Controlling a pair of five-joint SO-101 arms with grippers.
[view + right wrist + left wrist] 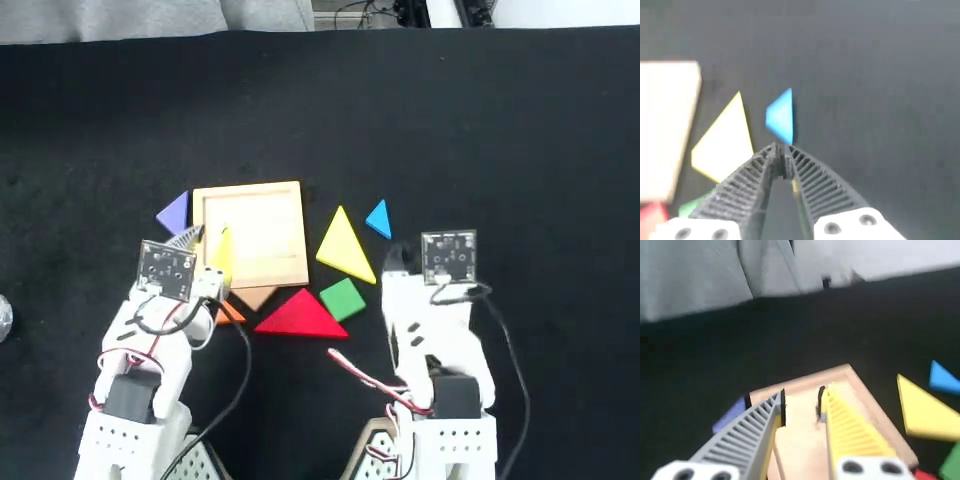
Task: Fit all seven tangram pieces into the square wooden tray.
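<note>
From where I stand, the square wooden tray (pixel 250 187) sits left of centre on the black table and looks empty, though the left arm hides its near corner. The left gripper (pixel 801 402) hangs over that corner, jaws apart with nothing between them. The right gripper (pixel 780 159) is pinched closed on nothing, just beside the small blue triangle (pixel 780 115).

The yellow triangle (pixel 345 247), green square (pixel 342 298) and red triangle (pixel 299 316) lie to the right of the tray and below it. A purple piece (pixel 175 212) touches its left edge.

These pieces should be light, stiff, flat and smooth. I'd pinch low across two opposite edges.
</note>
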